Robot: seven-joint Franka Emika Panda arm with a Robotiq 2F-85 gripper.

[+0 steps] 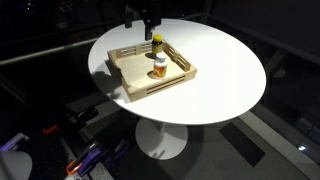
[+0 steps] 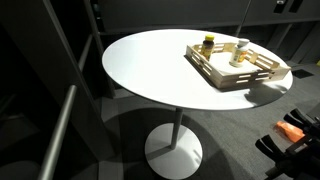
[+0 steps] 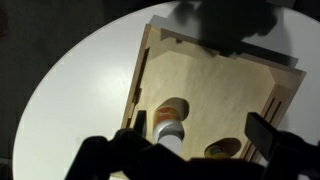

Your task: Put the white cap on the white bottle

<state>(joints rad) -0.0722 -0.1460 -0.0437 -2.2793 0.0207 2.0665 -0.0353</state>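
Left side: the round white tabletop (image 1: 225,60) carries a pale wooden slatted tray (image 1: 122,78). The hand (image 3: 195,142) hangs above the tray with its fingers apart and nothing between them. Right of centre in the tray stands the small whitish bottle with an orange-brown label band (image 1: 159,69). A dark bottle with a yellow cap (image 1: 157,41) stands just beyond it.

No loose small flat round white cap is discernible. The whitish bottle's top shows white, so the cap may be seated, but this is unconfirmed.

Judged step: search or check. The next move calls for locating the cap, or else verifying that it is seated.

A wooden tray (image 1: 133,75) with a yellow-capped bottle (image 1: 157,45) on a round white table (image 1: 230,70).
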